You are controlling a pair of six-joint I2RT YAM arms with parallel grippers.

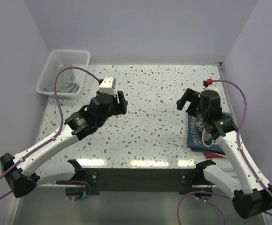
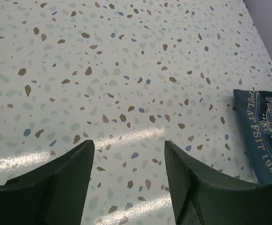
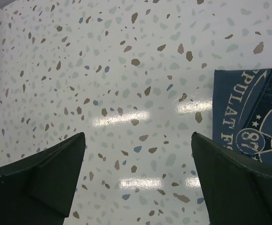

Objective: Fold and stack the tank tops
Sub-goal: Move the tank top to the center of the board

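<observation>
The navy tank top (image 1: 199,133) with white lettering lies folded at the table's right side, partly under my right arm. A red cloth edge (image 1: 214,154) sticks out beneath it at the front. The navy top also shows in the left wrist view (image 2: 262,133) and the right wrist view (image 3: 250,112). My left gripper (image 1: 121,102) is open and empty above the bare table's middle-left; its jaws (image 2: 128,157) frame only tabletop. My right gripper (image 1: 185,99) is open and empty just left of the navy top (image 3: 138,147). No light grey tank top is clearly in view.
A white mesh basket (image 1: 49,70) stands at the back left corner with small grey shapes (image 1: 70,86) inside; I cannot tell what they are. Purple cables loop over both arms. Walls close off the left, back and right sides.
</observation>
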